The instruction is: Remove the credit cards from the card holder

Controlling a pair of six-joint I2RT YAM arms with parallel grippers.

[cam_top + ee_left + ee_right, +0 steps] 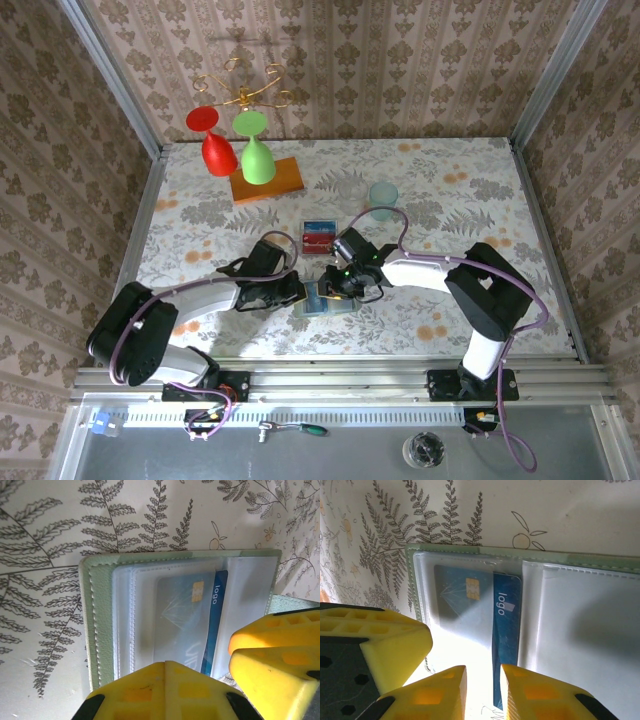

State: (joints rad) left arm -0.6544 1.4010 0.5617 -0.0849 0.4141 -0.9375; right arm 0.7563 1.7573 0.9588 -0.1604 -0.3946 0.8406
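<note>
"At the near middle of the table [450, 200], what is found?" the clerk asks.

"The card holder [325, 302], lying open and flat, its long axis left to right. One blue card [506, 620] sits in the left-hand clear pocket, its long axis near to far. Red cards [318, 236] lie loose on the far side, near the holder."

"And the jaws?"

"The right gripper [484, 674] hangs over the holder near the fold, jaws a narrow gap apart, nothing seen clamped between them. The blue card runs beneath that gap. Contact I cannot confirm. The left gripper [159, 680] is clenched tight over the holder's left part. Whether it pins the flap or merely rests there, I cannot tell."

"Which arm is better placed?"

"The right, in my judgement. It stands at the card's uncovered edge, so a draw to the right should slide the card out. The left is offset leftward and is better suited to steadying the holder."
</note>
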